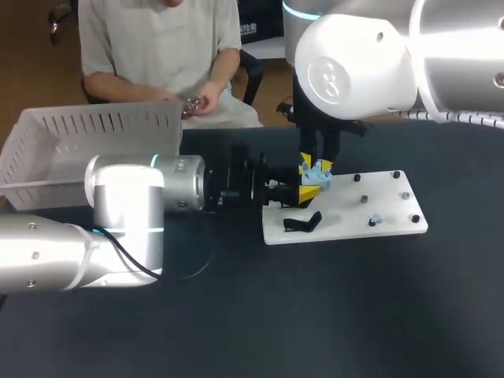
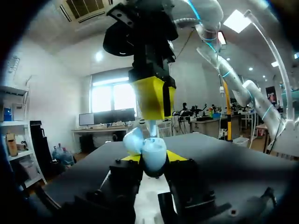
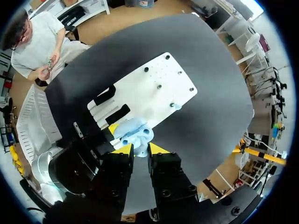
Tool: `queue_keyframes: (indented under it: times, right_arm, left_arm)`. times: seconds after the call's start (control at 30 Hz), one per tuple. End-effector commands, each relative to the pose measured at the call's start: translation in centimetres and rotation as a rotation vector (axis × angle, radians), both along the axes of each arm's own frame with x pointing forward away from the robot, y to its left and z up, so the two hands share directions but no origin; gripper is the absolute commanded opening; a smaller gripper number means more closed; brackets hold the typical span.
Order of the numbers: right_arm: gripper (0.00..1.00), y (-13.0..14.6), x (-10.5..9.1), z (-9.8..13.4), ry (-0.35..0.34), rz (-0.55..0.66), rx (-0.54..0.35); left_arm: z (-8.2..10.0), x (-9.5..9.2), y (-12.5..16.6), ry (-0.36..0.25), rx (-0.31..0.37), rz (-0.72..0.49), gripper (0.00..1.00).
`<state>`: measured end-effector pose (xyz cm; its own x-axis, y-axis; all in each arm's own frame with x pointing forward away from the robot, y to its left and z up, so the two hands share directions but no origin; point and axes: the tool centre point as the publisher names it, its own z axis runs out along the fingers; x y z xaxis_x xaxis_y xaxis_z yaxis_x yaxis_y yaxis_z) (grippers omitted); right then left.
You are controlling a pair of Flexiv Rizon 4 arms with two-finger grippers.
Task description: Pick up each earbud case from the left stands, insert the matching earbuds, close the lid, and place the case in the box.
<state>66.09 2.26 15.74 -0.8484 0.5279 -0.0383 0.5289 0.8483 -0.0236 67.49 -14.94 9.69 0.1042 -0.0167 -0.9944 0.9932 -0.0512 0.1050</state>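
1. The table [image 1: 331, 315] wears a dark, matt covering, cloth-like in look.
2. The white board [image 1: 346, 224] is smooth, faintly shiny plastic.
3. The pale blue earbud case [image 2: 152, 150] shows glossy, smooth plastic.
4. The box [image 1: 87, 130] is white slotted plastic, dull in finish.
5. The left arm [image 1: 126, 205] pairs brushed silver metal with glossy white shell; the right arm [image 1: 354, 71] gleams white too.

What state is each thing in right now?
earbud case: lid open, clamped between the fingers of the left gripper.
left gripper: shut on the earbud case.
right gripper: shut on an earbud, just above the open case.
other earbud: resting on the white board, not picked up.
black stand: no case on it.
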Motion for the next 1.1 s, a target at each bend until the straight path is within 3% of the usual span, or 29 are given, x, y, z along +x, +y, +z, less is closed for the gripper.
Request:
queue_keyframes:
  times: [0.03,1.1]
  right_arm:
    - [0.00,0.07,0.20,0.01,0.006,-0.004,-0.001]
    - [0.00,-0.57,0.28,-0.86,0.031,-0.033,-0.016]
  left_arm:
    - [-0.03,0.18,-0.05,0.001,0.000,-0.004,0.00]
    - [-0.03,0.18,-0.05,0.001,0.000,-0.004,0.00]
